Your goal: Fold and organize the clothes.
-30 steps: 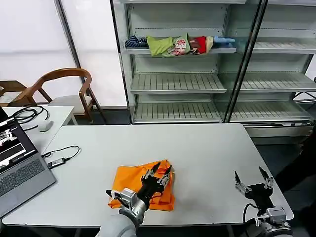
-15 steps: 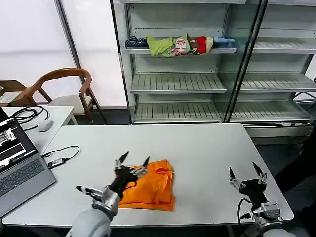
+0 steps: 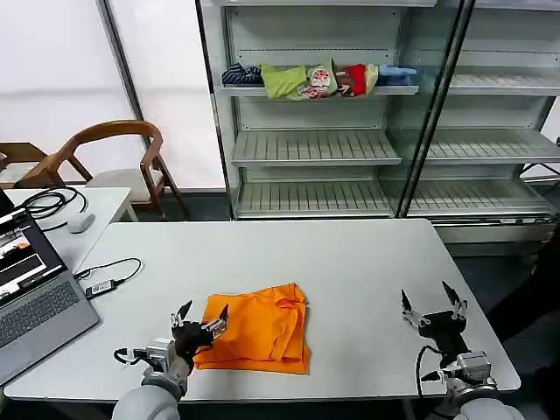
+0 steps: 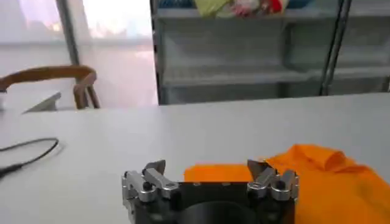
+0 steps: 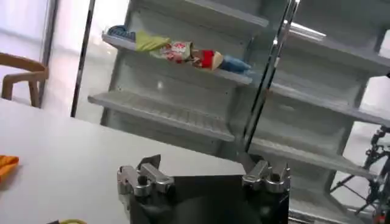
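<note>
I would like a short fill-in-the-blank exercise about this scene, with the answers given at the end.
1. The folded T-shirt on the table is ____ in colour.
2. The left claw is open at the shirt's ____ edge.
3. The right claw holds ____.
4. The other clothes lie on a ____ behind the table.

Answers: orange; left; nothing; shelf
</note>
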Controlling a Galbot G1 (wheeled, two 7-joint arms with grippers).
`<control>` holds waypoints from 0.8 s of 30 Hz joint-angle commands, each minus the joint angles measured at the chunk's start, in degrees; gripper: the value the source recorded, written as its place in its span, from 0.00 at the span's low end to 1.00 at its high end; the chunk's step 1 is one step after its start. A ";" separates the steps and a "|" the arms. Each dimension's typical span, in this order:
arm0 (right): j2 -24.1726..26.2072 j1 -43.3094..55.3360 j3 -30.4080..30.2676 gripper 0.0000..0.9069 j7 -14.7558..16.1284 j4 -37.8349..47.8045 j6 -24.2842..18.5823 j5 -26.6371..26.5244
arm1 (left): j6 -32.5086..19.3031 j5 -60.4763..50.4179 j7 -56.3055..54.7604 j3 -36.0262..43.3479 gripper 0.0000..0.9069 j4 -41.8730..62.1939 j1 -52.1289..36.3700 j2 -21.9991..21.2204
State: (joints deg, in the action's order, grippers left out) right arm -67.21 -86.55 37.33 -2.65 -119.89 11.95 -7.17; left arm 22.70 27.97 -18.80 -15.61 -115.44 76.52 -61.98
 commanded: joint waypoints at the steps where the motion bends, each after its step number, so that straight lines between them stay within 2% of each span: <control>1: 0.05 0.50 0.05 1.00 -0.05 0.11 0.11 0.00 | 0.36 5.89 -1.92 -0.62 1.00 5.26 -0.57 -0.41; 23: -0.17 2.41 -1.02 1.00 -0.21 1.37 0.78 0.30 | 0.23 7.63 -4.70 0.90 1.00 5.52 0.15 -0.61; 24: -0.17 2.49 -1.02 1.00 -0.21 1.50 0.79 0.30 | 0.26 7.65 -4.68 1.09 0.41 5.46 0.46 -0.48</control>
State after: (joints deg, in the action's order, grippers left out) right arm -67.37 -84.33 36.36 -2.85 -118.57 12.71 -6.90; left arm 22.94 34.69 -21.88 -15.09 -110.83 76.47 -62.64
